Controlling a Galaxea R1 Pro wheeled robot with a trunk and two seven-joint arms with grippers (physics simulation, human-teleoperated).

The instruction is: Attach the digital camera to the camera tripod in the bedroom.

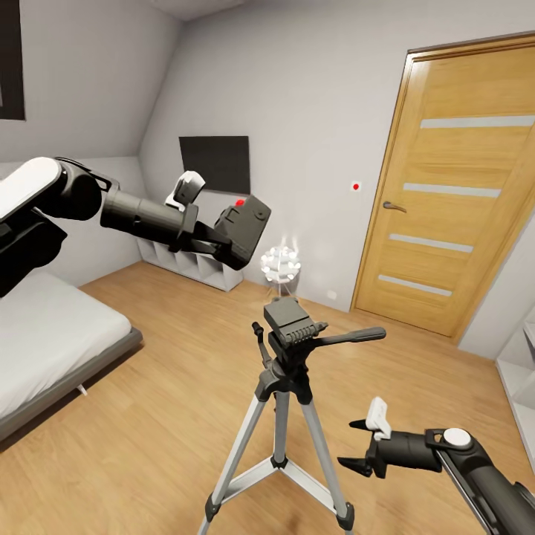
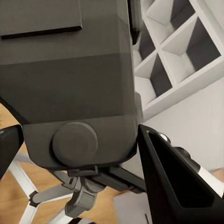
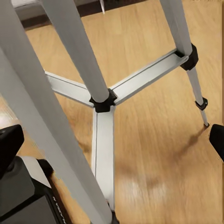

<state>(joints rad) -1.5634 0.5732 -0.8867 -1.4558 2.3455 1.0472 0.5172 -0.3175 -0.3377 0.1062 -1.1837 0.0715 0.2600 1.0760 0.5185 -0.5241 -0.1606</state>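
In the head view, the black digital camera (image 1: 249, 217) with its red button on top hangs in the air, up and to the left of the tripod head. My left gripper (image 1: 223, 241) is shut on it. The left wrist view has the camera's dark body (image 2: 74, 93) between the fingers (image 2: 177, 182), with the tripod head (image 2: 88, 189) beyond it. The camera tripod (image 1: 286, 334) stands on the wood floor in the middle, its pan handle pointing right. My right gripper (image 1: 351, 443) stands open low beside the tripod's right leg. In the right wrist view it (image 3: 113, 140) faces the tripod's silver legs (image 3: 105, 100).
A white bed (image 1: 52, 342) lies at the left and a wooden door (image 1: 453, 200) is at the right. A black TV (image 1: 215, 163) hangs over a low white shelf (image 1: 193, 266) on the far wall, with a round lamp (image 1: 281, 264) beside it. A white unit (image 1: 520, 357) sits at the right edge.
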